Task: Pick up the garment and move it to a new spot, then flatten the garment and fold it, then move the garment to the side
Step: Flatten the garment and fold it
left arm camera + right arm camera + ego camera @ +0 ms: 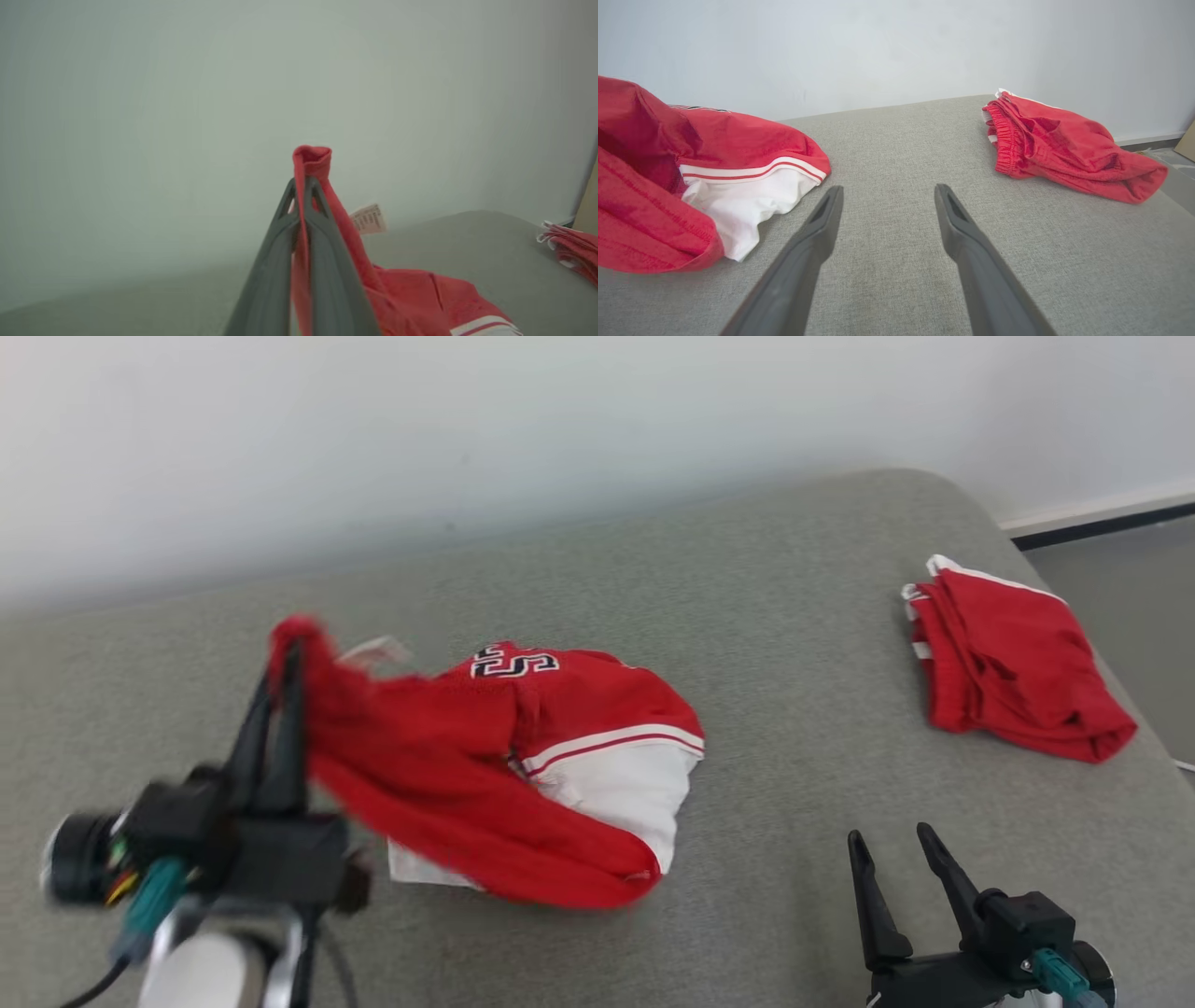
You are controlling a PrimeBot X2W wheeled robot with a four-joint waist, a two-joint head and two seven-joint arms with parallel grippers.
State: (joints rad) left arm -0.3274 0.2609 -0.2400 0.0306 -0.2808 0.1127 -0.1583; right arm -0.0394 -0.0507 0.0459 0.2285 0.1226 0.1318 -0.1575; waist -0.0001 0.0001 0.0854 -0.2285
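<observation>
The garment (560, 747) is a red and white jersey with black lettering, lying crumpled on the grey cushioned surface (747, 616). One red edge of the garment (312, 161) is pulled up off the surface, pinched by my left gripper (285, 658), which is shut on it. A white care label (368, 218) hangs just beside that pinch. In the left wrist view the fingers (327, 261) press together on the cloth. My right gripper (892, 840) stands open at the lower right, a short way right of the garment (738, 168), with nothing between its fingers (817, 233).
A second red piece of clothing (1013, 663) lies bunched near the surface's far right edge, also seen in the right wrist view (1059, 144). A pale wall (467, 429) rises behind. Floor (1120, 579) shows beyond the right edge. Bare grey surface lies between the two pieces.
</observation>
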